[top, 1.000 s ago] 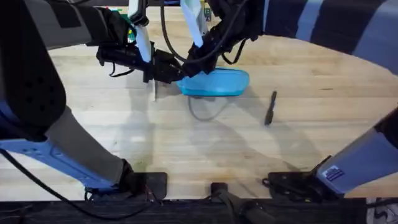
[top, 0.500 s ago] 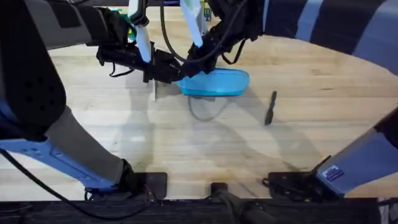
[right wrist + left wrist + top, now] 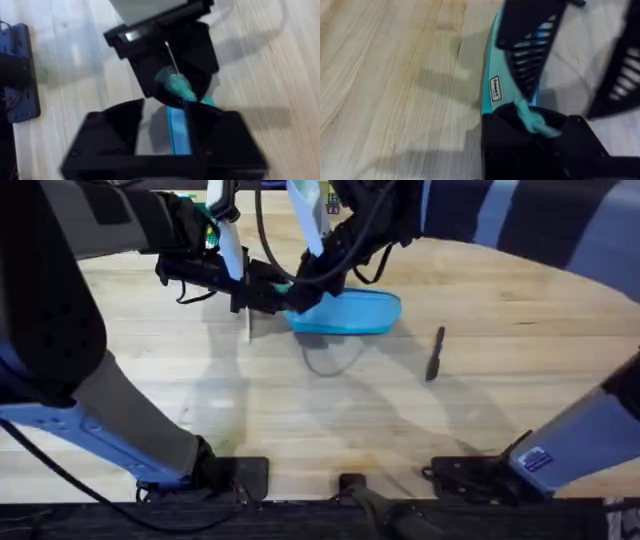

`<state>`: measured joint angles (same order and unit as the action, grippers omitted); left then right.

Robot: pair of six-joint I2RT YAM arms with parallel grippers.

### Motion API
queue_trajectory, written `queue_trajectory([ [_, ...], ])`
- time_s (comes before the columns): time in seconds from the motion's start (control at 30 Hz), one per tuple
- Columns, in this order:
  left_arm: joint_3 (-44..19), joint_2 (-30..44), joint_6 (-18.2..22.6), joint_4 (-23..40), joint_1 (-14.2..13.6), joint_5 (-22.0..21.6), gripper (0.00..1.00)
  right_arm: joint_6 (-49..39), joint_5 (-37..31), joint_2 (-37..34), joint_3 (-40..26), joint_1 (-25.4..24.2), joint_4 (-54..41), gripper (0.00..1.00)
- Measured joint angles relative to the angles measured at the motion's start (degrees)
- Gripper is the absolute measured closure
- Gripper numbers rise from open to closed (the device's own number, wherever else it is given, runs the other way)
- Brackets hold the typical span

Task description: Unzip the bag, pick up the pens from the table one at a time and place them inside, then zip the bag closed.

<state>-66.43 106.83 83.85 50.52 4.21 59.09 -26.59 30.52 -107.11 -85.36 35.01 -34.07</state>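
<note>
Over the bench, the right arm, dark blue with paler, slanting stripes, filled the overhead view's upper right. A small white object with yellow-green marking stood at the top edge, too cut off to identify. At the bench's near edge sat a small black bracket, with darkness below it. A thin grey looping line lay near the middle; whether it was cord or shadow could not be told.
</note>
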Motion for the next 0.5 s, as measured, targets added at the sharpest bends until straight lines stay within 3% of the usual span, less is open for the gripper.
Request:
queue_trajectory([
  [0.1,0.0,0.0,0.0,0.0,-0.1,0.0,0.958,0.0,0.8,0.0,-0.4,0.6,-0.3,0.131],
  [0.13,0.0,0.0,0.0,0.0,-0.1,0.0,0.958,-0.2,0.8,0.0,-0.5,0.7,-0.6,0.033],
  [0.5,0.0,0.0,0.0,0.0,-0.2,0.0,0.958,-0.2,0.8,0.8,-0.6,-1.1,-6.6,0.004],
])
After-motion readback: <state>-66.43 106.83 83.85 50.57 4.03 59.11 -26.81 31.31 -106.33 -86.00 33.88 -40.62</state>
